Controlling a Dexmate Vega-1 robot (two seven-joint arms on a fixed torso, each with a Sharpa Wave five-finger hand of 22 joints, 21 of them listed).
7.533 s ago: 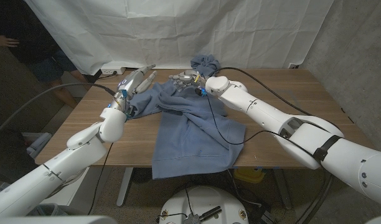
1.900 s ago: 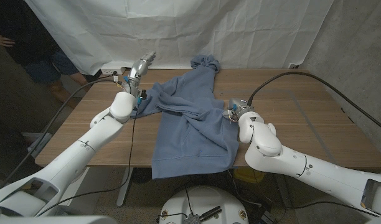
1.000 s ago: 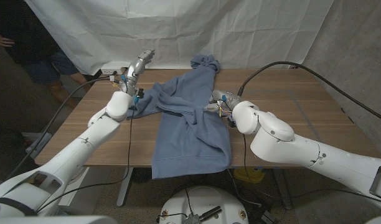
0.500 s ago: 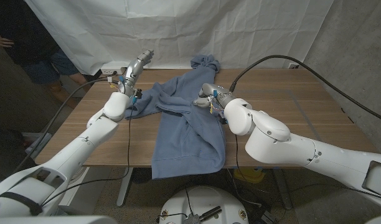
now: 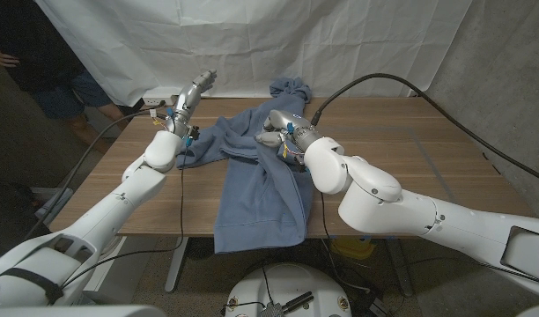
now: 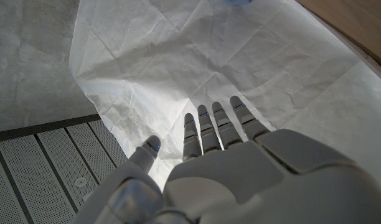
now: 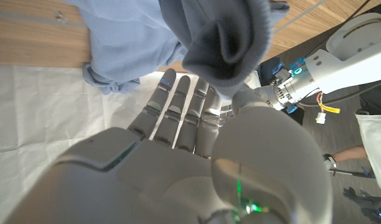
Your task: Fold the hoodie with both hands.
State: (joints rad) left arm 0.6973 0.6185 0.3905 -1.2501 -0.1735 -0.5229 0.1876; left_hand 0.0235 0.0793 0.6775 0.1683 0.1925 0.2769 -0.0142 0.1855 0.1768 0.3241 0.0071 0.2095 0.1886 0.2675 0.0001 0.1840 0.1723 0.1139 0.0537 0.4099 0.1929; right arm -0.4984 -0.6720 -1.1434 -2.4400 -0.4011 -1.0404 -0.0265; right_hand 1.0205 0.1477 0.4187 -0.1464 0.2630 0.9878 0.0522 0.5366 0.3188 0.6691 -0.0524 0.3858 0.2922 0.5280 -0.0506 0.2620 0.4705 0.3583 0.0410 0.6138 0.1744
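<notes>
A wooden worktop [image 5: 446, 167] stands before a creased white sheet [image 5: 252, 44] hung as a backdrop, with a grey rough wall [image 5: 507, 62] beside it. At the worktop's far left corner lies a white power strip [image 5: 157, 99]. Behind that corner a person's arm [image 5: 5, 58] and dark clothing show at the edge.

The hoodie [image 5: 265, 180] lies on the table [image 5: 446, 167] between left hand [image 5: 192, 92] and right hand [image 5: 278, 126].
</notes>
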